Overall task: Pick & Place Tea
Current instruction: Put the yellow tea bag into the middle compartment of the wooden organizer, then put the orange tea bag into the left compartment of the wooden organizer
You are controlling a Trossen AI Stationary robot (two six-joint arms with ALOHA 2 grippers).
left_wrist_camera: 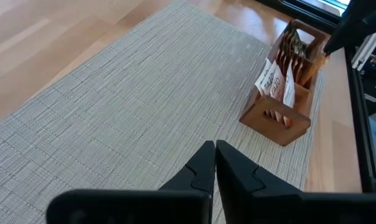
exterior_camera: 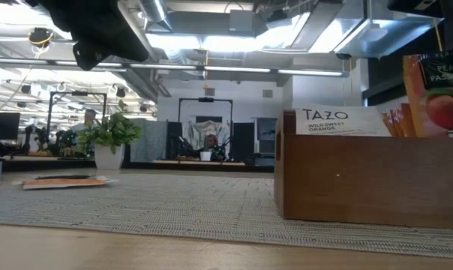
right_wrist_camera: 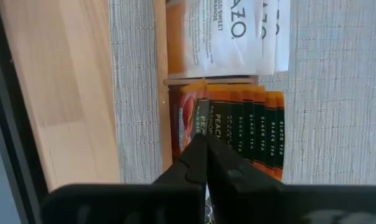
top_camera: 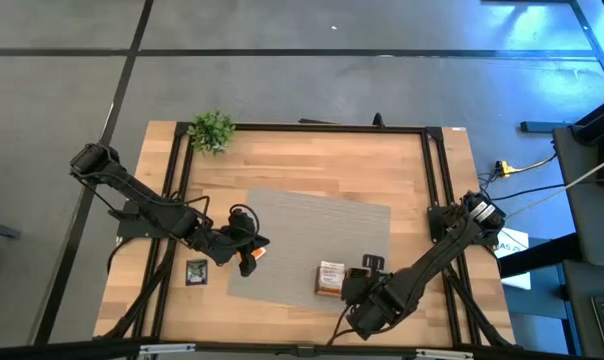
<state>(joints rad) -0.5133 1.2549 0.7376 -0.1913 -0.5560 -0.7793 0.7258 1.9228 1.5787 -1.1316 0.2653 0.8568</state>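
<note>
Most flat square tea sachets (right_wrist_camera: 238, 124) already stand in my long wooden tray (left_wrist_camera: 281, 115), over which my right gripper (right_wrist_camera: 205, 155) holds a peach sachet. My left gripper (left_wrist_camera: 214, 163), pinched empty, hangs above the grey woven mat (top_camera: 312, 225). An orange sachet (exterior_camera: 64, 181) on the mat and a dark sachet (top_camera: 196, 271) on the bare wooden table (top_camera: 312, 160) remain.

Both arms are dark, with thick round joints; the left arm (top_camera: 142, 205) carries a looping black cable.

Robotics lab or open-plan workshop: beyond the wooden table (top_camera: 312, 160), exposed ceiling ducts (exterior_camera: 211, 19) with strip lights, dark monitors (exterior_camera: 1, 126), workbenches, grey concrete floor (top_camera: 282, 80) around it.
</note>
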